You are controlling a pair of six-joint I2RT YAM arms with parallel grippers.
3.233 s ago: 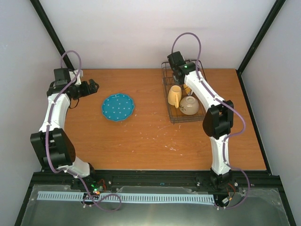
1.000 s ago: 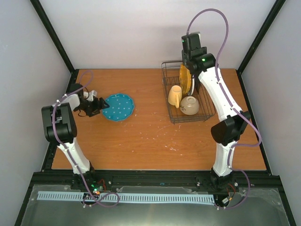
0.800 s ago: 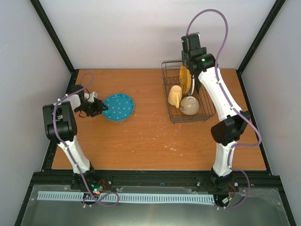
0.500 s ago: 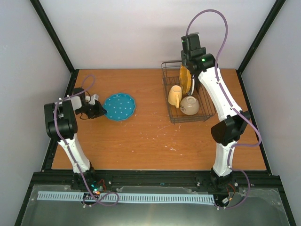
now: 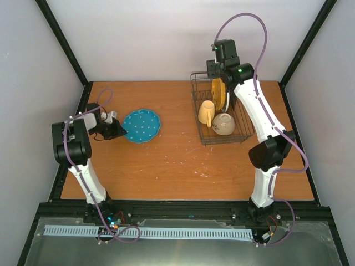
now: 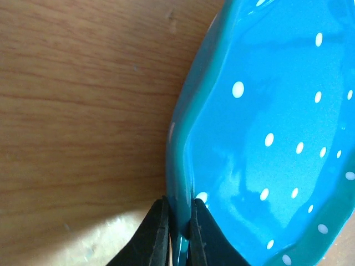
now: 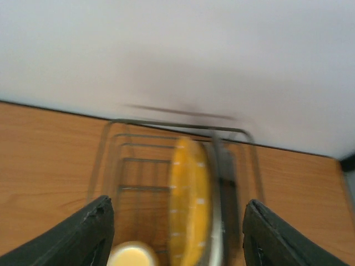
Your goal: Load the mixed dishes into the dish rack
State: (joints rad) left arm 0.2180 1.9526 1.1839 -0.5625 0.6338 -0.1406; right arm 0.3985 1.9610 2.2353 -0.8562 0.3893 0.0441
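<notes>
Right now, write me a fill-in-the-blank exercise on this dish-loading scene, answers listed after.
The blue dotted plate is gripped at its rim by the ____ arm's fingers.
The orange-yellow plate stands ____ in the dish rack.
The right gripper hangs above that rack with its fingers ____.
The yellow mug and the small cream bowl sit ____ the rack.
Missing words: left; upright; open; inside.

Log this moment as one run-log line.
left claw: shut on blue plate rim | right claw: open, above dish rack | racked: orange plate, yellow mug, cream bowl
</notes>
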